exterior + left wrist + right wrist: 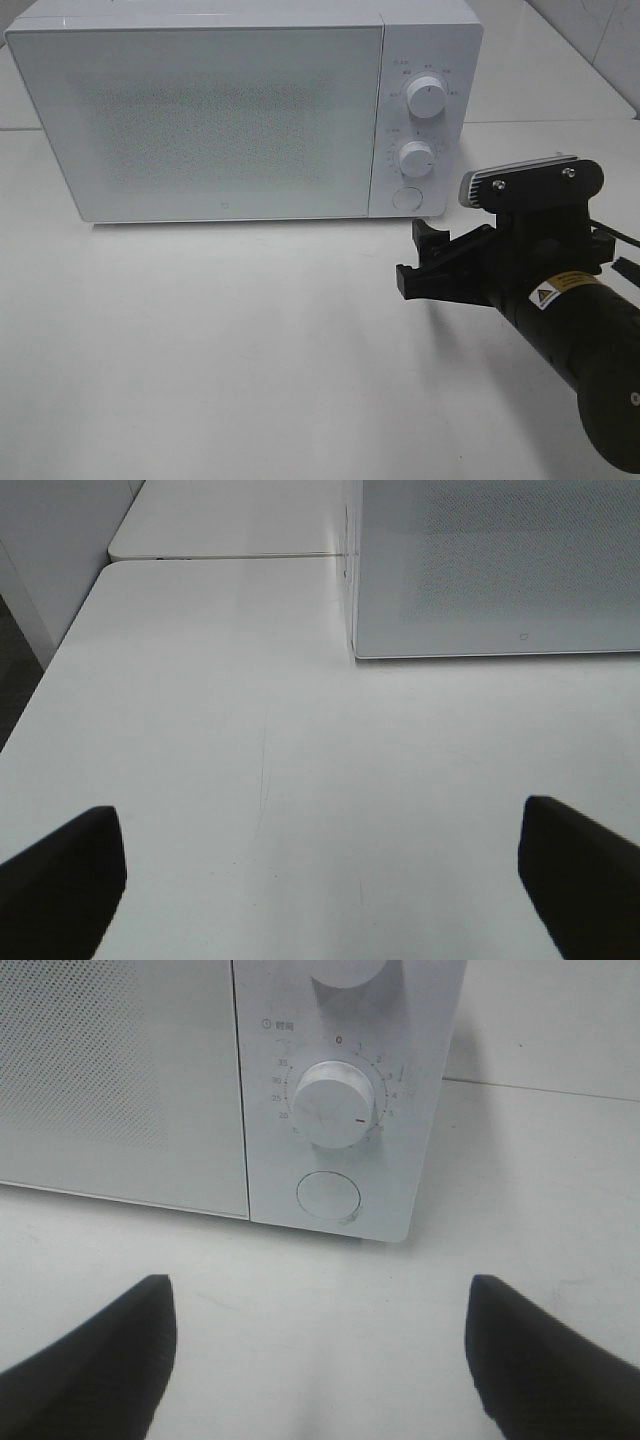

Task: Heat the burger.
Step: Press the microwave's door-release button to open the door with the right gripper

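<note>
The right gripper (415, 256), jaws spread and empty, hovers over the surface (200, 350), facing the closed microwave (200, 110) near its lower dial (415, 158). The left gripper (320, 880) is likewise spread.

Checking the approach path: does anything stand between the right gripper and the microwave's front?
Nothing visible does: only bare table lies between the open right gripper and the shut microwave. No burger shows in any view.

White tabletop (200, 350) before me, one microwave (245, 110) on it.
The white microwave stands toward my tabletop's far side, its door (150, 150) shut and its control panel (447, 150) at the right end.
</note>
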`<state>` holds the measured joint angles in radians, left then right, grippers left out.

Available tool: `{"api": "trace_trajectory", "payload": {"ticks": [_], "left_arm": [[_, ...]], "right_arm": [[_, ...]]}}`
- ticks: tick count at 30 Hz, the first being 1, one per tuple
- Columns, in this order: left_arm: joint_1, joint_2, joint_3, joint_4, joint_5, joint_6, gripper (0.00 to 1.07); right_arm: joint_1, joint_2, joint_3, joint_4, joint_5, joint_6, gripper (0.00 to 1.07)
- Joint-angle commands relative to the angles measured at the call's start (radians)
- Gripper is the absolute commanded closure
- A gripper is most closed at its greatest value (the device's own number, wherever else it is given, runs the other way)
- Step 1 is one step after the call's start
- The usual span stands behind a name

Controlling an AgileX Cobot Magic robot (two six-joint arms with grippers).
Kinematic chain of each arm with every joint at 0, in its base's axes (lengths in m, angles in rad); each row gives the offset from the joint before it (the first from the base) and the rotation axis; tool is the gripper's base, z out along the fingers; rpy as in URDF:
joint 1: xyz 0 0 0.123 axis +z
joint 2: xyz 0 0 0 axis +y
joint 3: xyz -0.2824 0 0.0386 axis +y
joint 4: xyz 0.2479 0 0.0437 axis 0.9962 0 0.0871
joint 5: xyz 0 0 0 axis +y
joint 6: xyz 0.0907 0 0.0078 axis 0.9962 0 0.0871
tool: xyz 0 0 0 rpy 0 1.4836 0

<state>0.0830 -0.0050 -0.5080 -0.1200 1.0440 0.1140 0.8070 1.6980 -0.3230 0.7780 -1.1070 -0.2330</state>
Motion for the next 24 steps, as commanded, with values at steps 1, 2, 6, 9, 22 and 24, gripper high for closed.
{"api": "trace_trajectory", "payload": {"ticks": [1, 2, 6, 9, 22, 24], "left_arm": [[0.001, -0.02, 0.006, -0.009, -0.003, -0.007, 0.07], [0.001, -0.02, 0.006, -0.009, -0.003, -0.007, 0.07], [0.001, -0.02, 0.006, -0.009, -0.003, -0.007, 0.07], [0.001, -0.02, 0.006, -0.009, -0.003, -0.007, 0.07], [0.001, -0.02, 0.006, -0.009, -0.003, -0.007, 0.07], [0.001, -0.02, 0.006, -0.009, -0.003, -0.007, 0.07]], "right_arm": [[0.012, 0.017, -0.012, 0.029, -0.004, -0.004, 0.32], [0.012, 0.017, -0.012, 0.029, -0.004, -0.004, 0.32], [0.012, 0.02, -0.012, 0.04, -0.002, 0.012, 0.33], [0.012, 0.02, -0.012, 0.04, -0.002, 0.057, 0.33], [0.012, 0.02, -0.012, 0.039, 0.001, 0.724, 0.53], [0.012, 0.02, -0.012, 0.039, 0.001, 0.868, 0.56]]}}
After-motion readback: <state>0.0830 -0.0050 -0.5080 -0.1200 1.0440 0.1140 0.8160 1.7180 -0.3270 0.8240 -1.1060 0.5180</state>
